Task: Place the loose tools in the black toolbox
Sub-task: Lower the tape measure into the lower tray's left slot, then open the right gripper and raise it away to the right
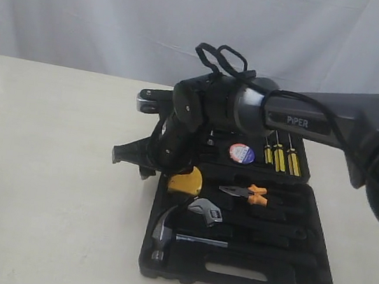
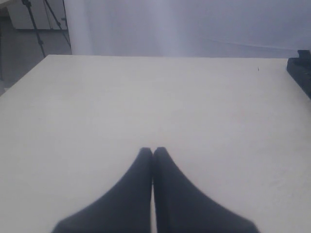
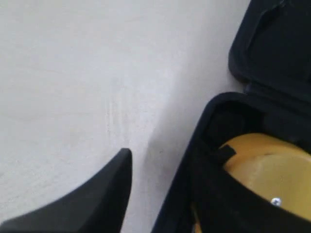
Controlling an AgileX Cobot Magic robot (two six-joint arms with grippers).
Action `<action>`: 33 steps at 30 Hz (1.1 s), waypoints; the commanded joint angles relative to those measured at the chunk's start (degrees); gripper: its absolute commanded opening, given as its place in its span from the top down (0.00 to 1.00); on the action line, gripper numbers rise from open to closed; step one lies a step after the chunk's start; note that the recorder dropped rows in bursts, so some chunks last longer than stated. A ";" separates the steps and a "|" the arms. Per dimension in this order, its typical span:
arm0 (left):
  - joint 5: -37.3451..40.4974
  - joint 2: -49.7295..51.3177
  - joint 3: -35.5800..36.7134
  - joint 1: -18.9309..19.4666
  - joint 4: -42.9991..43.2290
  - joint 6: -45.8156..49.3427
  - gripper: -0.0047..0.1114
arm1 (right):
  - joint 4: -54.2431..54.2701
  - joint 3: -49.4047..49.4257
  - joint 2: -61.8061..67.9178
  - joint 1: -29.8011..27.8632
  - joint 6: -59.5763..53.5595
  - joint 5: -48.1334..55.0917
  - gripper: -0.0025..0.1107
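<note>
Exterior view: the right hand (image 1: 132,161) hangs at the 9 o'clock edge of the black toolbox (image 1: 241,280), where the yellow tape measure (image 1: 185,181) perches. The pliers (image 1: 249,193) lie mid-case and the tape roll (image 1: 242,153) sits toward 12 o'clock.

Left wrist view: the left hand (image 2: 153,151) is clenched over the tabletop (image 2: 146,97).

Right wrist view: one finger (image 3: 97,199) stands outside the rim, and the hand is released. The measure looks unseated. A finger snagging the rim could tip it out.
</note>
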 commanded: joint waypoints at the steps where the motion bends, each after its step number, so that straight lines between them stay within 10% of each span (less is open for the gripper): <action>1: -0.51 -0.07 0.05 -0.25 0.00 -0.12 0.96 | -1.92 0.67 0.75 -0.53 -0.24 2.01 0.51; 11: -0.51 -0.07 0.05 -0.25 0.00 -0.12 0.96 | -1.92 0.67 -7.68 -0.53 -1.35 2.25 0.55; 15: -0.51 -0.07 0.05 -0.25 0.00 -0.12 0.96 | -2.29 0.67 -7.78 -1.52 -1.61 2.73 0.98; 33: -0.51 -0.07 0.05 -0.25 0.00 -0.12 0.96 | -3.96 0.67 -2.39 -3.89 -3.09 4.54 0.97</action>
